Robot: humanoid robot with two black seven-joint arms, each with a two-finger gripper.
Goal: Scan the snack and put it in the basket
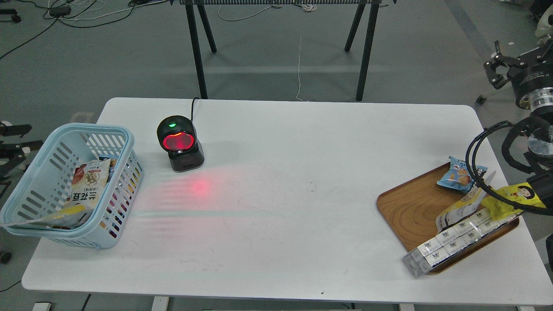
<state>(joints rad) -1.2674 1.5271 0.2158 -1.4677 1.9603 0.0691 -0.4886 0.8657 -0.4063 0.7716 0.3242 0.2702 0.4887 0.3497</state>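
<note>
A long clear pack of white boxes (453, 244) lies at the near right, half on the wooden tray (408, 207), its near end over the tray's rim on the white table (276, 172). On the tray the snack pouch (461, 208) lies tilted, its white back with dark text up; the front is hidden. Just right of it sits a yellow packet (514, 198) with a cartoon face, and farther back a small blue packet (459, 175). At the left edge stands the light blue basket (34, 181), holding several bags. Farther back a scanner (179, 144) glows red. The right gripper (497, 69) hovers beyond the table's far right corner, fingers spread, holding nothing.
</note>
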